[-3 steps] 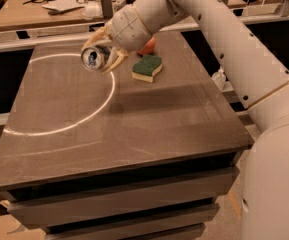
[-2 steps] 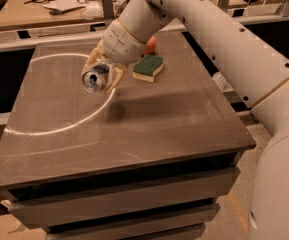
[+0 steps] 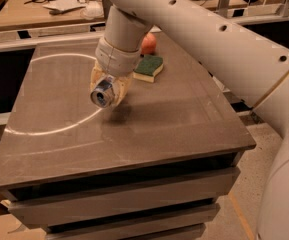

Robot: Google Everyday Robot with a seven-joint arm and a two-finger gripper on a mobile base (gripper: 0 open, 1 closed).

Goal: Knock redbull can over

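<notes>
**Q:** Where's your redbull can (image 3: 103, 93) sitting right now? And what's your gripper (image 3: 107, 88) up to?

**A:** It's not really sitting anywhere, your gripper is letting it go. The jaws are opening around the can's body, one tan finger (image 3: 122, 86) down each side, and nothing else is in there. The can is tipped way over, so its shiny round top points out toward the camera and a bit down. That puts it over the left-middle part of your desk (image 3: 184, 119). There's a dark shadow (image 3: 120, 110) on the wood just below and to the right of it. It looks lifted off the surface, but I can't tell for sure.

**Q:** What else is on the desk?

**A:** There's an apple (image 3: 148, 44) near the back edge, partly tucked behind your white arm (image 3: 209, 34). Just in front of it is a sponge (image 3: 148, 67), green on top and yellow underneath, close to the apple and a little way right of the can. There's also a pale curved line (image 3: 54, 130) sweeping across the left side of the desk, and the can hangs right around where that curve bends back up. The arm comes in from the upper right and drops steeply to the wrist.
</notes>
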